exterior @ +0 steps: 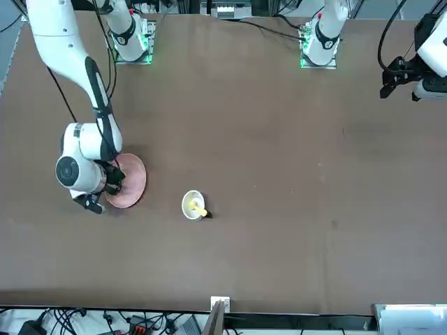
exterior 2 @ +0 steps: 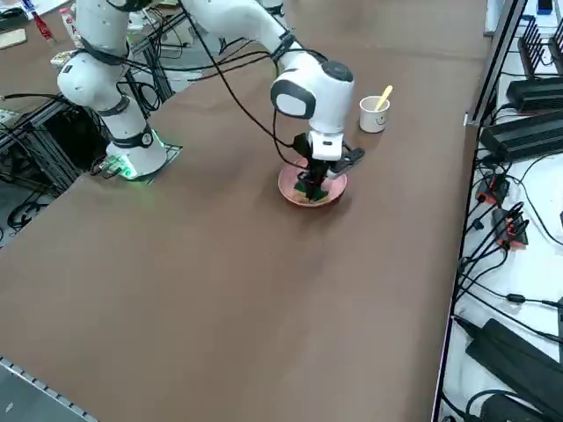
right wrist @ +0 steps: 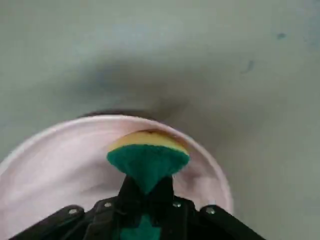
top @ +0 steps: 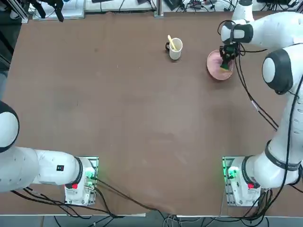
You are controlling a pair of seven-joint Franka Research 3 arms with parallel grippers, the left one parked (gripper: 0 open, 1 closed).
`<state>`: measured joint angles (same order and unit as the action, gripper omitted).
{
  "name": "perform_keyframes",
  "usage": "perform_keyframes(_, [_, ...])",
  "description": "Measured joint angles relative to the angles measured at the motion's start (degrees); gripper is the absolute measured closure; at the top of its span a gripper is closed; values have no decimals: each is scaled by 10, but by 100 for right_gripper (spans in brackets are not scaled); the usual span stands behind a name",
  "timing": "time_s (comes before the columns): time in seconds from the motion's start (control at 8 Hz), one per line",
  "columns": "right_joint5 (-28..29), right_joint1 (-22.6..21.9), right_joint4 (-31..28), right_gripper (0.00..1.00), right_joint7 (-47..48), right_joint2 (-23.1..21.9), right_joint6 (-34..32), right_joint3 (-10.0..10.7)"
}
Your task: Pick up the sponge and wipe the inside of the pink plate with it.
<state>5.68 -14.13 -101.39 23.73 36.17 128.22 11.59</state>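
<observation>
Right end effector [right wrist: 147,192] presses sponge [right wrist: 148,162] into pink plate [right wrist: 60,155].

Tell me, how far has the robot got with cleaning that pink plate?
The pick-up looks done: the right gripper has its fingers shut on the sponge. In hand now is the wiping, with the sponge held over the inside of the pink plate, yellow side toward it. Whether it already touches is hard to tell. The wiping itself is what remains.
</observation>
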Motion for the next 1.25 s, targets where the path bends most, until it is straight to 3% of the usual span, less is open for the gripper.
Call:
perform_keyframes(0.38, [66,-25,30,90,1,19,5,-1])
perform_keyframes(0.75, [86,-39,32,90,1,21,0,-1])
perform_keyframes(1.25, [91,-48,-18,90,-1,-9,-13,-1])
